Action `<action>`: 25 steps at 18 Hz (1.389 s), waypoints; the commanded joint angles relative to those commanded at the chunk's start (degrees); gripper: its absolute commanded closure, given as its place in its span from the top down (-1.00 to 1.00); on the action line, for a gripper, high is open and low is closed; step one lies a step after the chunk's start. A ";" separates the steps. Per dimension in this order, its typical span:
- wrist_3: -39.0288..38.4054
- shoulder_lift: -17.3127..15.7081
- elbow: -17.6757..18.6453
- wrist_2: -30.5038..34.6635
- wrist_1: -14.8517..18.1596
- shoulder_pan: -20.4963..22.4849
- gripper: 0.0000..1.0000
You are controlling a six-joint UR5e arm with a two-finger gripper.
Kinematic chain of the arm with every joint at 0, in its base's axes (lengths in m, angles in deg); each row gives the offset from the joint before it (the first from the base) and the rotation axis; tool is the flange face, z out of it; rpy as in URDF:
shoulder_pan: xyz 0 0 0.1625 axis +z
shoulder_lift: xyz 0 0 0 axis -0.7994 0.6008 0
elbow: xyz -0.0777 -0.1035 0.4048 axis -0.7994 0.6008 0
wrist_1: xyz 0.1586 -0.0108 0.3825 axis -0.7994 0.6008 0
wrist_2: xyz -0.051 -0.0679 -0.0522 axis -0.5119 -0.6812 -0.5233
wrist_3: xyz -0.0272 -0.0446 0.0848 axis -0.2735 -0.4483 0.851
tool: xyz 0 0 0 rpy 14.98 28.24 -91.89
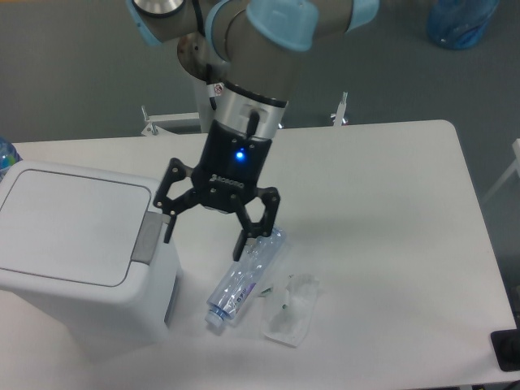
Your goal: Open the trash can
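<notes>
The trash can [77, 252] is a big white boxy bin at the left of the table, its flat lid down and its grey latch tab [148, 236] on the right edge. My gripper [205, 240] hangs open just right of that tab, above the table, with nothing between its fingers. The left fingertip [167, 231] is close to the tab; I cannot tell whether it touches.
A crushed clear plastic bottle [244, 276] lies on the table below the gripper, beside a crumpled clear wrapper [291, 309]. A blue water jug [459, 23] stands beyond the table's far right. The robot's base column [223, 77] rises behind the table.
</notes>
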 joint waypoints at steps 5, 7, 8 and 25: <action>0.18 0.17 0.89 0.00 -0.09 -0.09 1.00; 0.18 0.44 1.15 0.09 -0.17 -0.27 1.00; 0.26 0.53 1.32 0.09 -0.18 -0.27 1.00; -0.17 1.32 1.33 2.46 -0.09 -1.23 1.00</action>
